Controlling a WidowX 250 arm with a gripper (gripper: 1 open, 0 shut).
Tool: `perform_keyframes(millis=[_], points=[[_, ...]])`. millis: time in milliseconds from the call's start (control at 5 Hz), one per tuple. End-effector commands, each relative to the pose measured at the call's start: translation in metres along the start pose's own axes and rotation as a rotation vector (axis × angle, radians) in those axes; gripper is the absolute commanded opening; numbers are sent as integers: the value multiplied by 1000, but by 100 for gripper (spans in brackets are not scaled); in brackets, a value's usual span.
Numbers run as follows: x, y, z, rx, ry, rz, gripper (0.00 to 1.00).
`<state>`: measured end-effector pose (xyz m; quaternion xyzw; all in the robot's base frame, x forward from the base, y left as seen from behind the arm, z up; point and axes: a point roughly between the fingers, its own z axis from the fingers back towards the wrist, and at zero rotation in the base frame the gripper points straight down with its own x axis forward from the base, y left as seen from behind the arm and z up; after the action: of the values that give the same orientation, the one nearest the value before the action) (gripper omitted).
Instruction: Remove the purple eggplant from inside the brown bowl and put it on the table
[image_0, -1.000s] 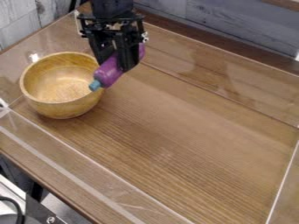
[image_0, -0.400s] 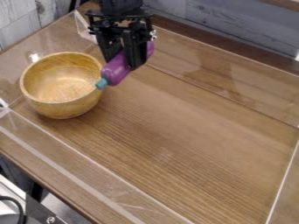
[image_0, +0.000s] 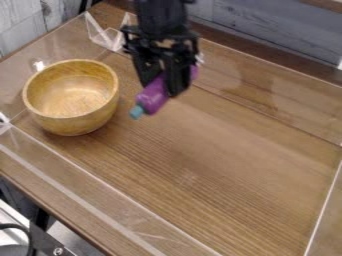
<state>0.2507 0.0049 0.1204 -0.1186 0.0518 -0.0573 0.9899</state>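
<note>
The purple eggplant (image_0: 154, 98) hangs tilted in the air, its teal stem end pointing down-left, just right of the brown bowl (image_0: 71, 96). My black gripper (image_0: 163, 82) points steeply down and is shut on the eggplant's upper part, its fingers on either side of it. The wooden bowl stands at the left of the table (image_0: 227, 170) and its golden inside holds nothing. The eggplant is over bare tabletop, a little above the surface, outside the bowl's rim.
Low clear plastic walls (image_0: 80, 205) edge the table along the front and left. A grey plank wall runs behind the table at the back right. Bare wood-grain tabletop spreads to the right and front of the gripper.
The gripper has carried the eggplant to the right, from over the bowl's right rim to over the tabletop beside the bowl. The bowl has stayed in place.
</note>
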Motion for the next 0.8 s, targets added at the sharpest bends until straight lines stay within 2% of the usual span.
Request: perform_keyframes(millis=[0,200,600], points=[[3,-24,2,24,-70,-13,0],[6,-38,-11,29,-67,-18,0],[11,-49,-30,35,-59,-32,0]])
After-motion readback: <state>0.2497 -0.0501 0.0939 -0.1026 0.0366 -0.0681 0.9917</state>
